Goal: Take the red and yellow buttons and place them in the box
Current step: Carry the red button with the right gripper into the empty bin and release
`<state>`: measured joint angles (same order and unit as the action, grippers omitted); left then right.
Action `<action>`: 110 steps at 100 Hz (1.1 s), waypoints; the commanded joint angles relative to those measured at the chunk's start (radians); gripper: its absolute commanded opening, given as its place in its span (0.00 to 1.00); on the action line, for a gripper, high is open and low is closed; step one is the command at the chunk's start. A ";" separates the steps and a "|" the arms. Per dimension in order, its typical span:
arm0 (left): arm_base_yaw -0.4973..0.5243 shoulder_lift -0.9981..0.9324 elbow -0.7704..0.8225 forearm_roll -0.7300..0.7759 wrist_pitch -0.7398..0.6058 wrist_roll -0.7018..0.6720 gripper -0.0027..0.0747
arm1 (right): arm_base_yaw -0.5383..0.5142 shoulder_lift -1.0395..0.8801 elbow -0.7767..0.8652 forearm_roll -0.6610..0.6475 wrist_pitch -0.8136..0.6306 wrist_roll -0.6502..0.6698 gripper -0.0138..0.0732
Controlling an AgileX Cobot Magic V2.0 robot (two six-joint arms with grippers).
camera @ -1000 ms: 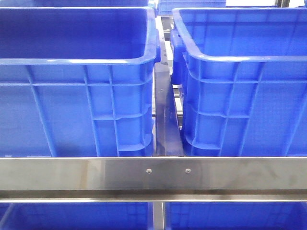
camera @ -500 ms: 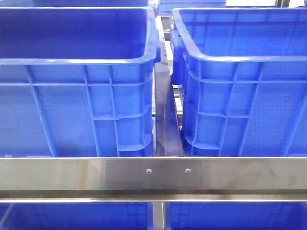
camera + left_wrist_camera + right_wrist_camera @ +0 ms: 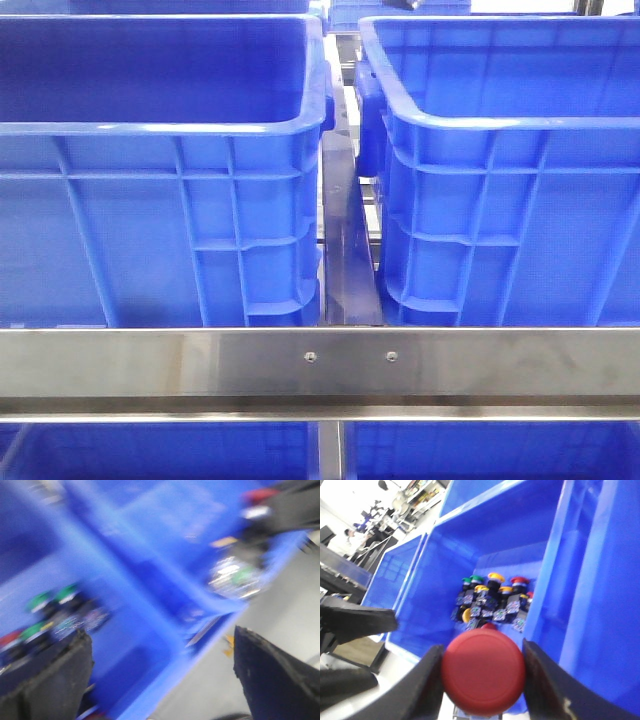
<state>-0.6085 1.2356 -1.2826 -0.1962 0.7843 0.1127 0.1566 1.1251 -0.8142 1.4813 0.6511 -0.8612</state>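
My right gripper (image 3: 483,652) is shut on a dark red button (image 3: 484,675), its round cap filling the gap between the black fingers. Below it a blue crate (image 3: 445,560) holds a pile of buttons (image 3: 490,605), among them a yellow cap (image 3: 495,576) and red and green ones. My left gripper (image 3: 160,635) is open and holds nothing; its view is badly blurred and shows a blue crate rim (image 3: 165,630) beneath it. Which crate is the box I cannot tell.
Two big blue crates (image 3: 160,200) (image 3: 500,220) stand side by side behind a steel rail (image 3: 320,365), with a narrow gap between them. A small dark part (image 3: 415,3) shows at the top edge above the right crate. Another blue crate (image 3: 390,575) adjoins the one with the pile.
In the front view a small dark part has come into sight at the top edge above the right crate. The crates have not moved.
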 commanded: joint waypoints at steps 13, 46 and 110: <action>0.195 -0.207 0.150 -0.010 -0.169 -0.045 0.74 | -0.005 -0.016 -0.038 0.063 -0.027 -0.030 0.32; 0.423 -0.491 0.409 0.003 -0.225 -0.048 0.74 | -0.005 -0.016 -0.038 0.063 -0.104 -0.069 0.32; 0.434 -0.677 0.537 0.063 -0.252 -0.048 0.01 | -0.005 0.042 -0.097 0.062 -0.692 -0.420 0.32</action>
<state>-0.1790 0.5580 -0.7207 -0.1275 0.6154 0.0741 0.1566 1.1570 -0.8572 1.5264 0.0328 -1.2179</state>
